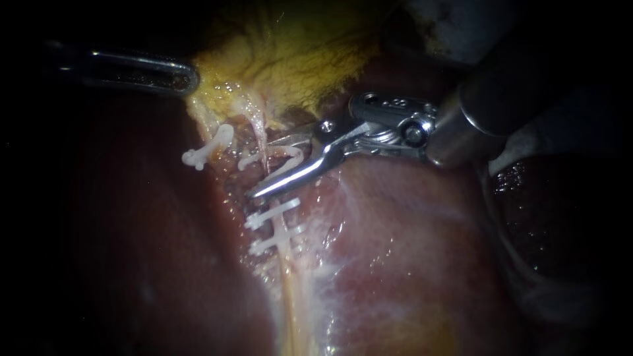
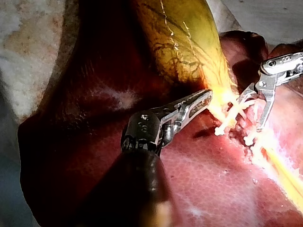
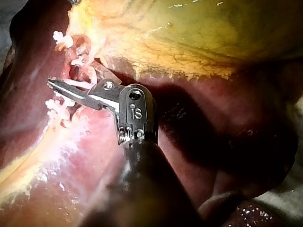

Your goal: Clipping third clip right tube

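The right tube (image 1: 288,277) runs down the liver (image 1: 409,264) from the yellow gallbladder (image 1: 290,53). Two white clips (image 1: 270,212) (image 1: 277,240) sit across it. Just above them my right instrument (image 1: 262,168) straddles the tube, its jaws standing apart with a third white clip (image 1: 271,155) held between them. Another white clip (image 1: 208,148) lies on the tissue strand to the left. My left instrument (image 1: 188,78) is shut on the gallbladder's lower edge and holds it up. In the left wrist view its jaws (image 2: 206,97) meet yellow tissue, with the right instrument (image 2: 251,113) beyond.
Dark red liver fills the left side (image 1: 119,231). A dark glistening lobe (image 1: 560,198) lies at the right under the right instrument's shaft (image 1: 488,99). In the right wrist view the gallbladder (image 3: 189,38) bulges ahead of the right instrument (image 3: 59,85).
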Robot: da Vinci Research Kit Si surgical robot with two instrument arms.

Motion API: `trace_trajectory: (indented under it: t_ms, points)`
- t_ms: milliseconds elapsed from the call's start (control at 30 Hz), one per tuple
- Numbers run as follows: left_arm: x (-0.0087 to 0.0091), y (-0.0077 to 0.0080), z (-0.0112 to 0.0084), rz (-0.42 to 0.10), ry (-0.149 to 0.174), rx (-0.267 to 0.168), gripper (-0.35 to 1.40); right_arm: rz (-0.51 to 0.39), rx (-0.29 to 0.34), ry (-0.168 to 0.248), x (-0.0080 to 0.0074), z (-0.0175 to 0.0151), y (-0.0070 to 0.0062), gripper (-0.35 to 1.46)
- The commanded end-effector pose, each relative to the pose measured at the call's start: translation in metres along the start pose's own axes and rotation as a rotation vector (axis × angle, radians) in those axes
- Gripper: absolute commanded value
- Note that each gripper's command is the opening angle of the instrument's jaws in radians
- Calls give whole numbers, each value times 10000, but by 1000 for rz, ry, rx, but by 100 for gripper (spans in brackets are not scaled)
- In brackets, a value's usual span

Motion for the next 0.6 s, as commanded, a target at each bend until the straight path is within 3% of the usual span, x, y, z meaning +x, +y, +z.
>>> trace_trajectory:
  t_ms: [33,133,267,367,600]
  points:
    - [0,0,0,0,0,0,-35,10,7,13,0,2,0,56]
    - [0,0,0,0,0,0,-35,46,37,54,2,6,0,56]
    - [0,0,0,0,0,0,-35,83,127,93,3,10,-6,54]
    - [0,0,0,0,0,0,-35,106,100,122,5,14,-11,54]
    - [0,0,0,0,0,0,-35,118,120,108,11,20,-22,50]
